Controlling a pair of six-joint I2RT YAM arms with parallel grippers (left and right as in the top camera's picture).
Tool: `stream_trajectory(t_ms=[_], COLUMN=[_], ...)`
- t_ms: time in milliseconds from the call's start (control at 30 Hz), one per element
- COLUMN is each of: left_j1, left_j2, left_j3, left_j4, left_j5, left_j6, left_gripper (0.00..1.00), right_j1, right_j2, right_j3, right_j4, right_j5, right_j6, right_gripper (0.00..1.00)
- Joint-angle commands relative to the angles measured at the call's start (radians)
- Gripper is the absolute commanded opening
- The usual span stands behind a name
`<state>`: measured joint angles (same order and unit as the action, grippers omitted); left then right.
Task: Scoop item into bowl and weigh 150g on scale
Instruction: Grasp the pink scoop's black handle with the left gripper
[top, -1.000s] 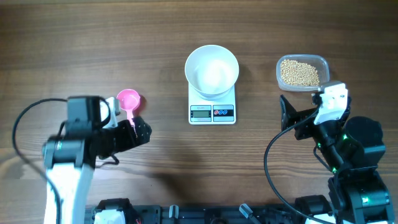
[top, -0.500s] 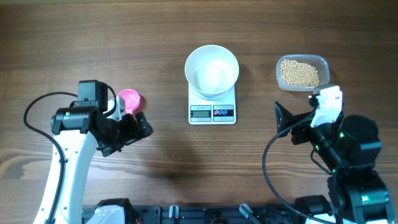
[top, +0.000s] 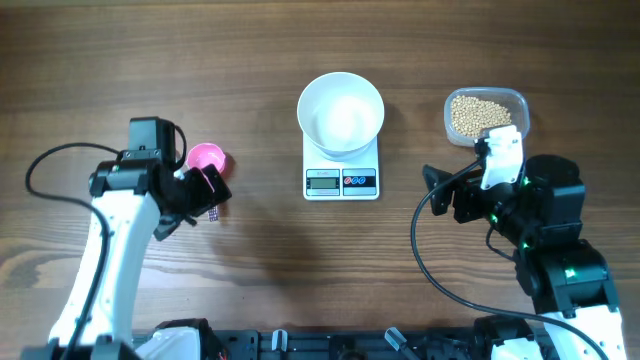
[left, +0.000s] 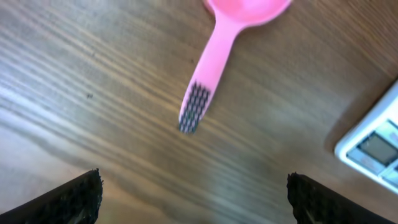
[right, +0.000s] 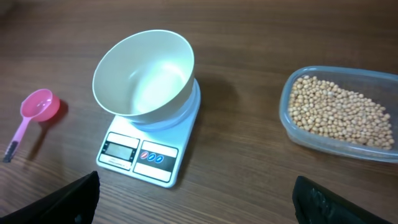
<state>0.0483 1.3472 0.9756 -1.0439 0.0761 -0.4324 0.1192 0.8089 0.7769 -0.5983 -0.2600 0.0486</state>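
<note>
Left gripper (left: 196, 200) spread wide, empty, at the bottom of the left-wrist view over bare table (top: 260, 260). Straight ahead, toward the top: pink scoop (left: 211, 68) lying flat, cup at the top edge, handle running down and slightly left, ribbed end nearest the fingers. Nearer arm by far. Probably needs a short advance, jaws across the handle. Open wood all round; scale (top: 341, 181) with empty bowl (top: 341, 112) off right. Right gripper (top: 437, 192) also spread, empty, just below the tub (top: 522, 100) of beans (top: 480, 117), upper right overhead.
</note>
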Motion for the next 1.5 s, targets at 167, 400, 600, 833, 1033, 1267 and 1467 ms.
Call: stream_trajectory(t_ms=[167,400,600,833,1033,1267,1467], left_j1=[0.004,0.005,0.028,0.12,0.145,0.146,0.152], left_j2=[0.187,0.265,0.278,0.286,0.346,0.369,0.371], left_j3=[0.018,0.018,0.018,0.018,0.017,0.017,0.017], left_j4=[0.072,0.102,0.137,0.151,0.163,0.186,0.215], left_j5=[0.091,0.08,0.106,0.251,0.296,0.339,0.339], left_j6=[0.05,0.152,0.179,0.302,0.325,0.325,0.366], left_gripper=[0.9,0.85,0.74,0.72,0.63,0.61,0.59], right_j1=[0.005,0.005,0.005,0.005,0.005,0.005,0.005], right_j2=[0.004,0.004,0.004,0.004,0.004,0.004,0.004], right_j3=[0.015,0.015,0.015,0.015,0.015,0.015,0.015], right_j4=[0.006,0.013,0.013,0.014,0.023,0.024,0.021], right_j5=[-0.03,-0.03,-0.03,-0.03,-0.03,-0.031,-0.031], right_j6=[0.011,0.004,0.004,0.004,0.004,0.005,0.005], right_gripper=[1.0,1.0,1.0,1.0,1.0,1.0,1.0])
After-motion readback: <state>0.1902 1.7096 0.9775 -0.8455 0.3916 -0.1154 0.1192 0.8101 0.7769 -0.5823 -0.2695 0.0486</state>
